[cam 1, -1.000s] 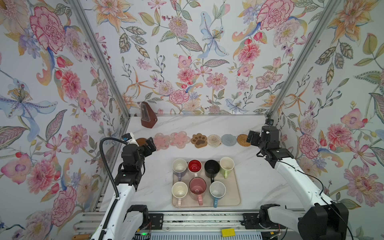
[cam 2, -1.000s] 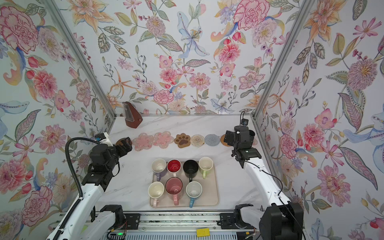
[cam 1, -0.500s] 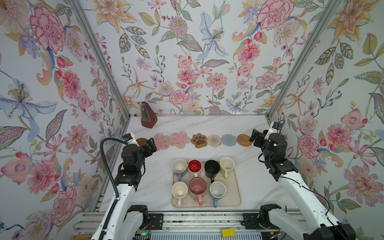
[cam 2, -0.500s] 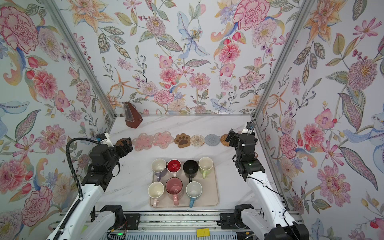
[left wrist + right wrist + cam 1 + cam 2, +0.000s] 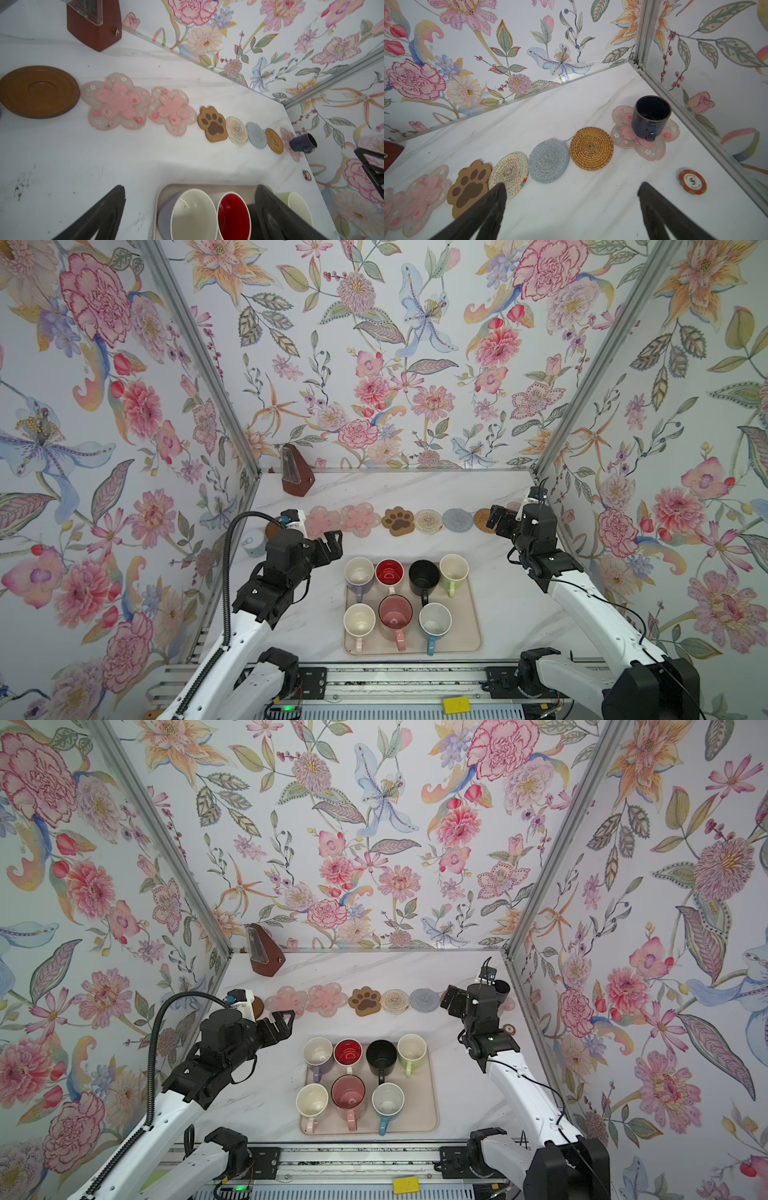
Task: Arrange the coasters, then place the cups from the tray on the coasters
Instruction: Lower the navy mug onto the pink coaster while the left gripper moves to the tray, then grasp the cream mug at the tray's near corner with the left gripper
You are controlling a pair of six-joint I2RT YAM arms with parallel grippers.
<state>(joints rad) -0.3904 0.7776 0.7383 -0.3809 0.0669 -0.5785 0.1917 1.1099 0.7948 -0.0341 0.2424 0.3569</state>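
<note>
Your left hand (image 5: 330, 542) and right hand (image 5: 498, 522) stood wide open, holding nothing; navy cup (image 5: 650, 119) sat on the far-right flower coaster (image 5: 652, 149).

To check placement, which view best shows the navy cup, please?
The right wrist view: the navy cup stands close and whole. Left wrist shows it tiny; in both top views the right arm mostly hides it.

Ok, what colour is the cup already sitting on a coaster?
The cup is dark navy blue; the right wrist view shows it best.
</note>
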